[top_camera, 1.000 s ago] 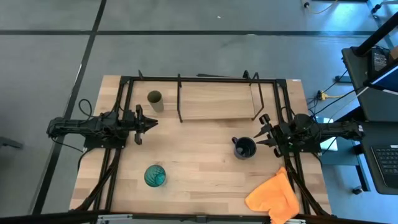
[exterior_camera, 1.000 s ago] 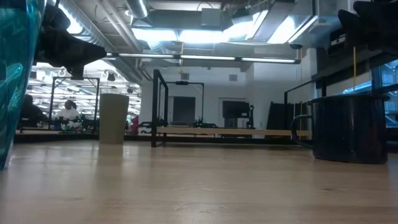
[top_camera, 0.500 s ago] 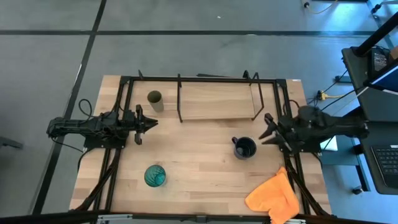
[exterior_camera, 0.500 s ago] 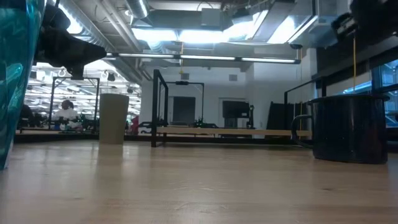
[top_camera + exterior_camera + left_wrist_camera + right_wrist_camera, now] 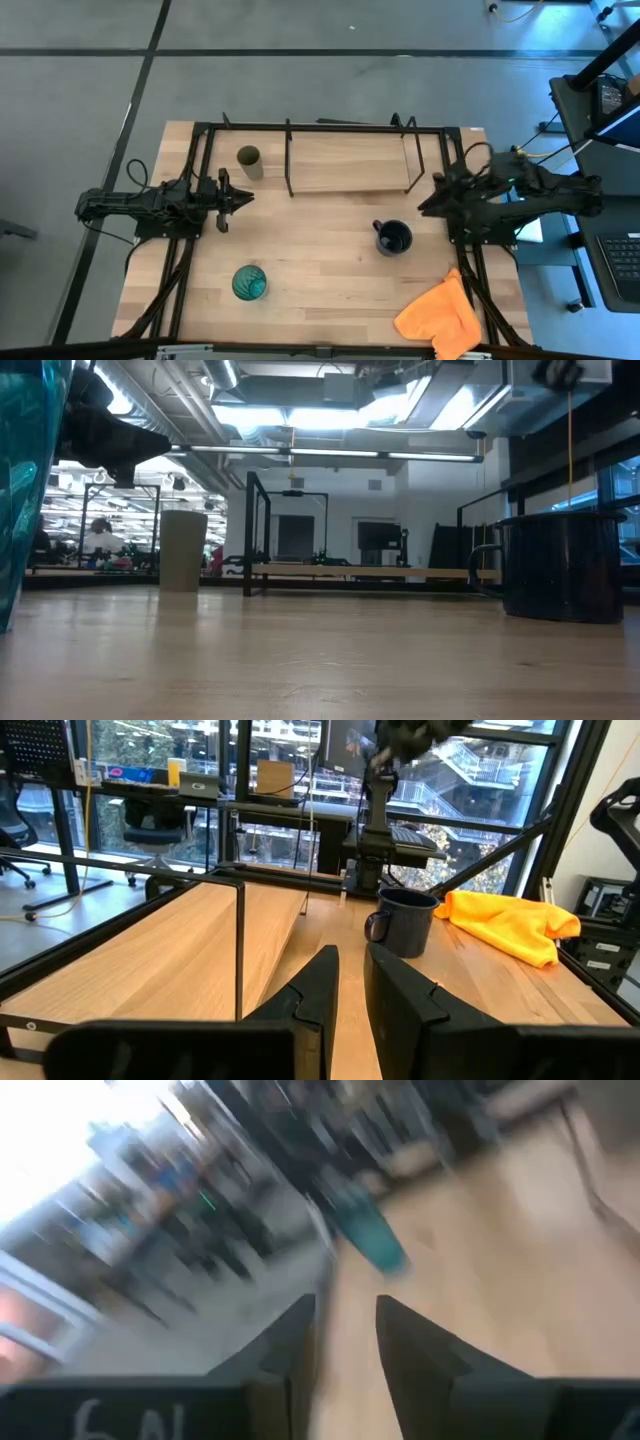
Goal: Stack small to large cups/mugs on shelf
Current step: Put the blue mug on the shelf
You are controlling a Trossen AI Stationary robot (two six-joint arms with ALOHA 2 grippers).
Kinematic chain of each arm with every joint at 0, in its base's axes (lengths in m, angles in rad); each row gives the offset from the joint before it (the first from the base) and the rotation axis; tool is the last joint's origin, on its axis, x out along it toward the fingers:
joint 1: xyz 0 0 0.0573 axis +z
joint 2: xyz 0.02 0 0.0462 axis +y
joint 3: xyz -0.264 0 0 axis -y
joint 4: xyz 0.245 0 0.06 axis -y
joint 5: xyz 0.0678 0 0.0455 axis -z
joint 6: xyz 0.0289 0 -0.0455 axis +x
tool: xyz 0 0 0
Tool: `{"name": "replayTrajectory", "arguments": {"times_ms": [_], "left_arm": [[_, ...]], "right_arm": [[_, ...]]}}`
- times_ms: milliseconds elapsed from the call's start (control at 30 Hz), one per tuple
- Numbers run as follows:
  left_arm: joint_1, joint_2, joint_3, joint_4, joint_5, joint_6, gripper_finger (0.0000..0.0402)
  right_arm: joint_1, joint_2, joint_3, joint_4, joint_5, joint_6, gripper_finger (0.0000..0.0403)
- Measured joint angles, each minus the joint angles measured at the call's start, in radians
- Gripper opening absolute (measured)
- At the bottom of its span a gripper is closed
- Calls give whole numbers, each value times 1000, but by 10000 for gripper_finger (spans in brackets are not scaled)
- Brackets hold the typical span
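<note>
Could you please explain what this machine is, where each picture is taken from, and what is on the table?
This is a robot with two dark arms at a wooden table. One picture looks straight down, one looks level across the tabletop, and two come from cameras on the arms' wrists. The left end effector waits at the table's left side; the right end effector hangs near the shelf's right end. Neither holds anything. On the table stand a small olive-tan cup, a teal tumbler and a navy mug, with an orange cloth at the near right corner. The shelf, a light board in a black rod frame, has no cups on it.
</note>
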State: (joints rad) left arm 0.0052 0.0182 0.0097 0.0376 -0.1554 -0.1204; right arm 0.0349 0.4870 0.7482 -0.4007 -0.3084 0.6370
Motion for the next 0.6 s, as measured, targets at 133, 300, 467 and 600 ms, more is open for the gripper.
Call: {"name": "replayTrajectory", "arguments": {"times_ms": [133, 300, 467, 600], "left_arm": [[0, 0, 0, 0, 0, 0, 47], [0, 0, 0, 0, 0, 0, 47], [0, 0, 0, 0, 0, 0, 47], [0, 0, 0, 0, 0, 0, 47]], "right_arm": [[0, 3, 32, 198, 0, 67, 109], [0, 2, 37, 433, 61, 143, 109], [0, 42, 37, 474, 138, 111, 109], [0, 117, 36, 524, 159, 110, 109]]}}
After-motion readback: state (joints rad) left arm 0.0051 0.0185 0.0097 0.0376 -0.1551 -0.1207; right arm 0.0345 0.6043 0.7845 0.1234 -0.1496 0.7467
